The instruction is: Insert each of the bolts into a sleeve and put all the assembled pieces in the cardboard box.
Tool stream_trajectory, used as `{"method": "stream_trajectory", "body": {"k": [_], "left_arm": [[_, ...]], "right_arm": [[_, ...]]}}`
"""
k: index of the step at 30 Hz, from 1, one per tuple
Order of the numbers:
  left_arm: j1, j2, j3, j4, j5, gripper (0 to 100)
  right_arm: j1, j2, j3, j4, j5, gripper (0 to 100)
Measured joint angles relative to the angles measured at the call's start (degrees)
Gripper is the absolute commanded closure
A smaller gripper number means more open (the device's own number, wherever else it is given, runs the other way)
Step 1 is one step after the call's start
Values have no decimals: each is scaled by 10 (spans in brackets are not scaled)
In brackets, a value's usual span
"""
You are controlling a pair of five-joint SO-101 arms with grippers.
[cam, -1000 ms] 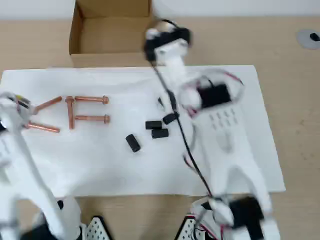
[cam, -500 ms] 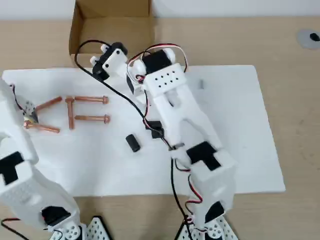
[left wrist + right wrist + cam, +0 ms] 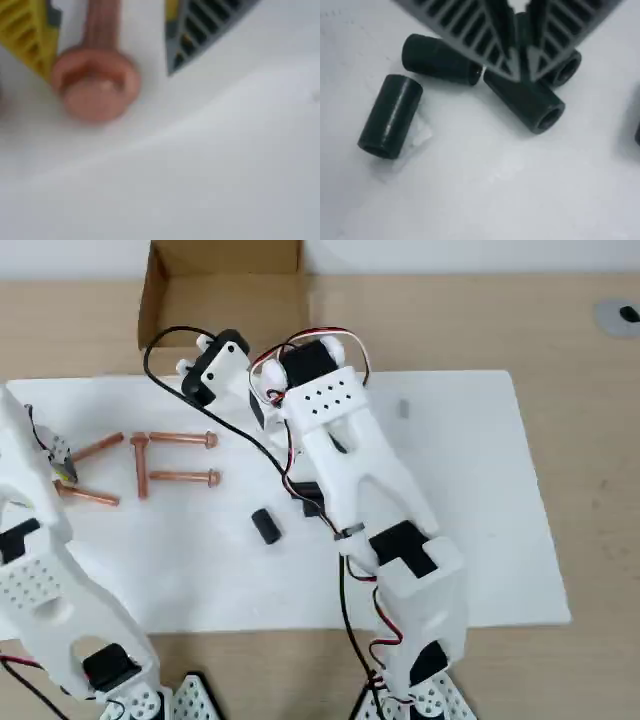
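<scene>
**High view:** left pincer (image 3: pixel 60 468) is low on the white sheet (image 3: pixel 480 540), at the near tips of the two slanted copper bolts (image 3: pixel 180 439). The other three lie off to its side, toward the right arm (image 3: pixel 340 460). That arm covers most of the black sleeves (image 3: pixel 308 492). One loose sleeve (image 3: pixel 265 525) sits just clear of it. Cardboard box (image 3: pixel 225 300) is well beyond both arms.

**Left wrist view:** jaws open wider than the shank, straddling one bolt (image 3: pixel 95 90) and not gripping it. The shank runs lengthwise up between the jaws, flanged head toward the camera, flat on the sheet. Closing should pinch straight across the shank, so alignment looks good.

**Right wrist view:** right pincer (image 3: pixel 521 75) is all but closed, just a slit, with nothing held that I can make out. The middle sleeve (image 3: pixel 525 100) lies flat right under the tips, its axis slanted to the jaw line. Two more crowd it either side. My read: it must open first, and the neighbours may get knocked.
</scene>
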Motion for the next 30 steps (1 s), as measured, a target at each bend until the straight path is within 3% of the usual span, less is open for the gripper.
{"method": "stream_trajectory", "body": {"k": [10, 16, 23, 30], "left_arm": [[1, 81, -74, 12, -1, 847], [16, 95, -94, 14, -35, 997], [23, 100, -98, 9, -46, 985], [25, 111, -130, 36, -105, 990]], "right_arm": [[0, 0, 0, 0, 0, 987], [0, 0, 0, 1, 0, 987], [0, 0, -1, 21, 0, 987], [0, 0, -1, 21, 0, 987]]}}
